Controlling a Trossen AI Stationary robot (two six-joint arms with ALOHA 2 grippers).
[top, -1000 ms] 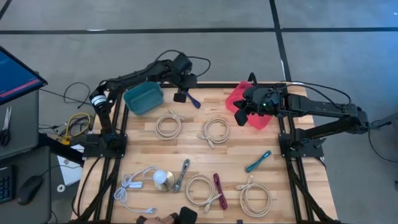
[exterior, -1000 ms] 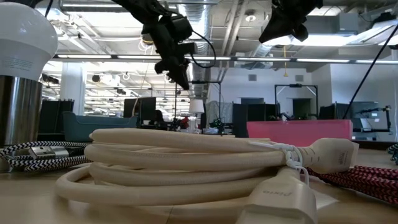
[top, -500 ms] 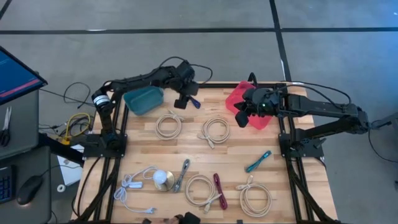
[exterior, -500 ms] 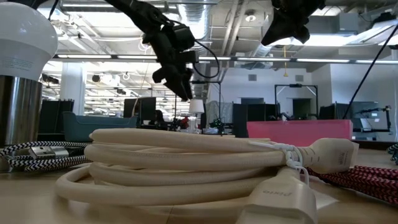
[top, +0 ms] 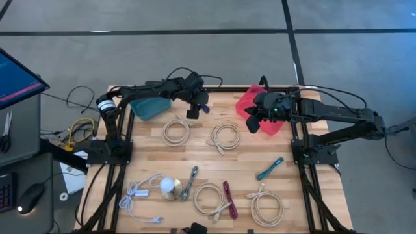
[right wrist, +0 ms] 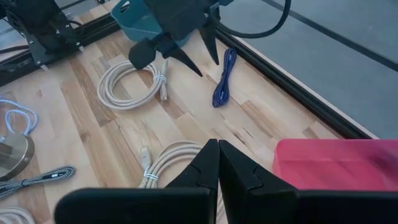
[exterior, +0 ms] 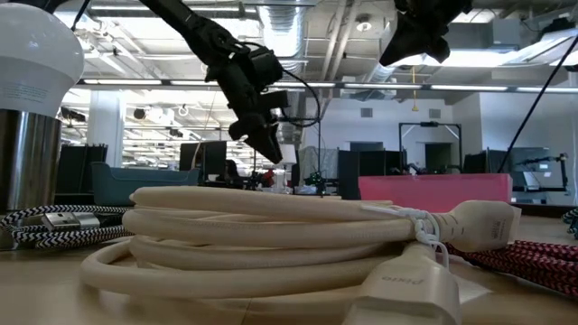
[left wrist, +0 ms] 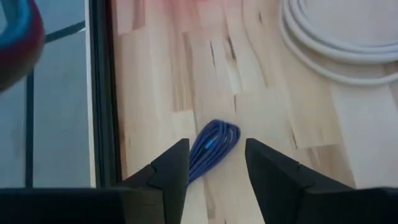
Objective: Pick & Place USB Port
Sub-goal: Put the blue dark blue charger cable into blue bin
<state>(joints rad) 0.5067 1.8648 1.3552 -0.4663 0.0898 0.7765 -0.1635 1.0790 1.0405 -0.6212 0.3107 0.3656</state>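
Note:
A blue braided USB cable (top: 204, 106) lies bundled on the wooden table near its far edge; it also shows in the left wrist view (left wrist: 212, 145). My left gripper (top: 194, 112) hangs open just above it, fingers pointing down, the cable's end showing between the two fingertips (left wrist: 216, 149). I see no touch. To its left stands a teal bin (top: 151, 103). My right gripper (top: 252, 122) is shut with nothing in it, hovering over the near left corner of the red bin (top: 264, 106).
Coiled white cables (top: 175, 130) (top: 225, 136) lie mid-table. Near the front are more white coils (top: 209, 198) (top: 267, 207), a red cable (top: 229, 198), a teal cable (top: 270, 168), a grey braided cable (top: 191, 182) and a round white-topped object (top: 171, 188).
My left gripper has come down and moved toward the table's right and near side, from beside the teal bin to over the blue cable, and its fingers have opened. The cable has stayed where it lay.

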